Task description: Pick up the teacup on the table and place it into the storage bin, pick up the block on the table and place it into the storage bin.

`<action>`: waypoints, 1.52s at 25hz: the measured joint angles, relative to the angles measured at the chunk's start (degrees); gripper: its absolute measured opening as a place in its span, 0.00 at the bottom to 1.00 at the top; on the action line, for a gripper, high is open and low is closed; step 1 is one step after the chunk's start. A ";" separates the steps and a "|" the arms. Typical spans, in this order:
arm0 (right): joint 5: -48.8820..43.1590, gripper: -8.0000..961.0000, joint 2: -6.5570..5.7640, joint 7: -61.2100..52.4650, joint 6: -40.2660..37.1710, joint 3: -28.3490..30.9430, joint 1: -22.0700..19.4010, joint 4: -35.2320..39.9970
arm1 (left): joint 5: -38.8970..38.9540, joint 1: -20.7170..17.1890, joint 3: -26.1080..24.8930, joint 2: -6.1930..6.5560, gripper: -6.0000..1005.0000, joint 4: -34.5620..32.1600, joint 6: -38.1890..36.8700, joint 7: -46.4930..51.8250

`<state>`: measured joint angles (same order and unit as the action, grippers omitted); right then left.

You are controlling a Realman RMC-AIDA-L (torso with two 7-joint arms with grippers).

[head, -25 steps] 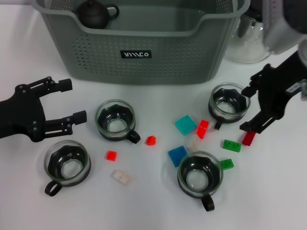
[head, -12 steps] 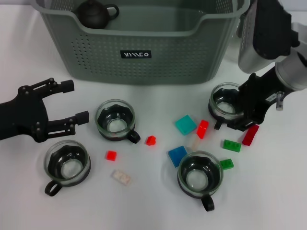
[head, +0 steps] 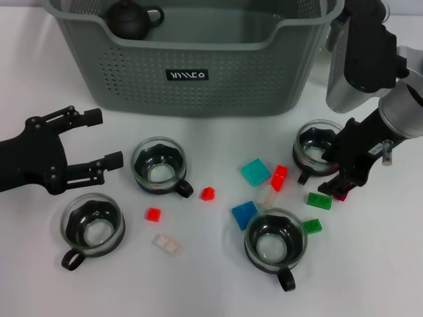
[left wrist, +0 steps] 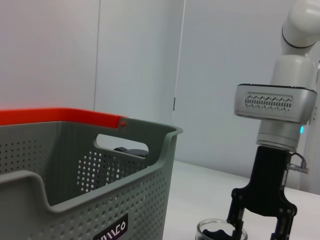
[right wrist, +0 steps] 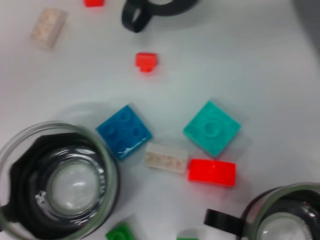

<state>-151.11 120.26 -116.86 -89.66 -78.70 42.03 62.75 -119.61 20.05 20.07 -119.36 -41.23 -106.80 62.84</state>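
The right end effector hangs low over the white surface, its fingers spread, one inside the right-hand teacup and the other by a dark red block that it partly hides; I cannot tell whether it touches either. That teacup stands on the surface in front of the right end of the grey-green storage bin, not in it. Three more teacups stand on the surface: one near the middle, one at the front left and one at the front right. Between them lie loose blocks: a teal block, a blue block, red blocks and green blocks. A small dark teapot sits inside the bin at its left end. The left end effector waits open, off to the left, near the middle teacup and holding nothing.
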 joint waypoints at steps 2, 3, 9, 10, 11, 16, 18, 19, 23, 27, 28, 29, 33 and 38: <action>-0.06 0.62 0.00 -0.09 1.35 -0.39 -0.06 -0.48 | 0.00 0.07 0.06 0.00 0.86 0.20 0.21 0.00; -0.10 0.61 0.00 -0.13 2.02 -0.61 -0.12 -0.65 | 0.00 0.11 0.07 0.00 0.86 0.32 0.36 0.00; -0.38 0.57 -0.01 0.09 2.75 -1.86 -0.37 -0.86 | 0.00 0.09 0.01 0.00 0.86 0.56 0.72 0.00; -0.39 0.56 -0.06 0.00 2.73 -1.70 -0.30 -0.87 | 0.00 0.07 -0.03 0.00 0.86 0.56 0.72 0.00; -0.40 0.56 -0.10 -0.06 2.73 -1.57 -0.25 -0.88 | 0.00 0.04 -0.07 0.00 0.86 0.56 0.72 0.00; -0.42 0.40 -0.12 -0.41 2.36 -1.33 -0.07 -0.90 | 0.00 0.01 -0.11 0.00 0.86 0.54 0.72 0.00; -0.42 0.31 -0.09 -0.79 2.24 -1.29 -0.02 -0.92 | 0.00 0.04 -0.15 0.00 0.86 0.54 0.72 0.00; -0.42 0.27 -0.09 -1.08 2.09 -1.22 0.01 -0.93 | 0.00 0.06 -0.17 0.00 0.86 0.54 0.72 0.00; 0.25 0.11 -0.15 -1.48 0.13 0.86 0.06 0.02 | -0.01 -0.01 -0.22 0.00 0.86 0.54 0.72 0.00; 2.94 0.07 -0.34 -0.40 -4.51 7.13 0.05 3.75 | 0.10 -0.22 -0.22 0.00 0.86 0.54 0.72 0.00; 4.63 0.06 -0.39 0.38 -6.42 9.42 -0.06 4.98 | 0.11 -0.31 -0.22 0.00 0.86 0.54 0.72 0.00; 6.36 0.06 -0.45 1.25 -8.05 11.51 -0.15 5.93 | 0.11 -0.36 -0.21 0.00 0.86 0.54 0.72 0.00; 17.43 0.06 -0.71 5.82 -16.54 20.88 -0.47 9.10 | 0.27 -0.84 -0.56 -0.05 0.86 0.54 1.35 0.00; 36.00 0.06 -0.19 7.11 -18.13 29.17 -1.81 13.56 | 0.18 -1.24 -2.55 -0.09 0.86 0.57 1.78 0.00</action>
<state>-115.11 120.07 -109.75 -107.79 -49.53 40.22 76.31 -119.43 18.80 17.52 -119.44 -40.66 -105.02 62.84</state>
